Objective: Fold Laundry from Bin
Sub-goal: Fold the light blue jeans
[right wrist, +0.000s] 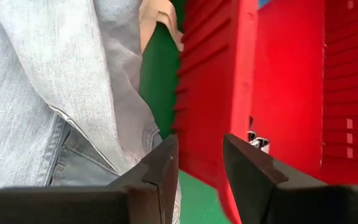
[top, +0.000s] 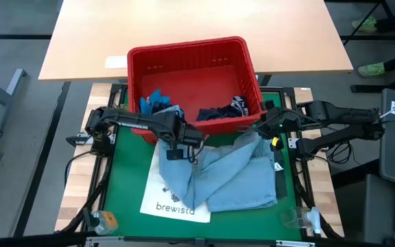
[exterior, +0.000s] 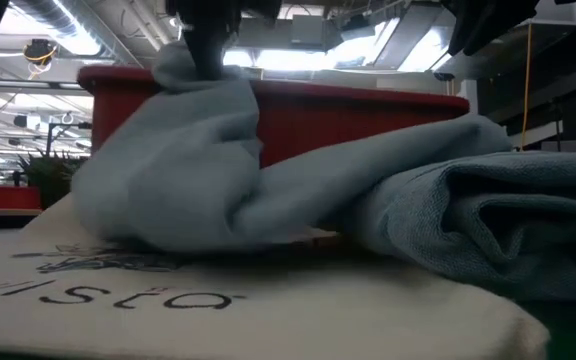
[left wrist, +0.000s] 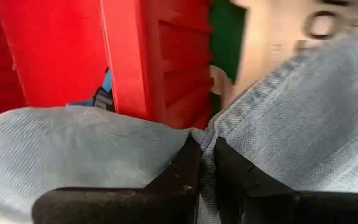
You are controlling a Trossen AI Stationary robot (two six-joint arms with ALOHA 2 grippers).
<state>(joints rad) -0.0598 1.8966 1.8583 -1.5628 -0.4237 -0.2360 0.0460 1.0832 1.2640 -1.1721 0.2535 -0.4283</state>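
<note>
Bin (top: 192,53) with bright blue garment (top: 158,103); left end effector (top: 182,147) clamped on denim shirt (top: 235,175).

- The left arm (top: 139,123) is dark, built of chunky jointed sections, with a thin white stripe along its upper side.
- Black cables (top: 91,156) loop from the left arm's base.
- The right arm (top: 341,116) is equally dark, and a small yellow tag (top: 274,142) sits near its wrist.
- The left gripper (left wrist: 207,171) has two matte black, wedge-shaped fingers.
- The right gripper (right wrist: 201,165) has the same black, tapering fingers with a slightly grainy surface.
</note>
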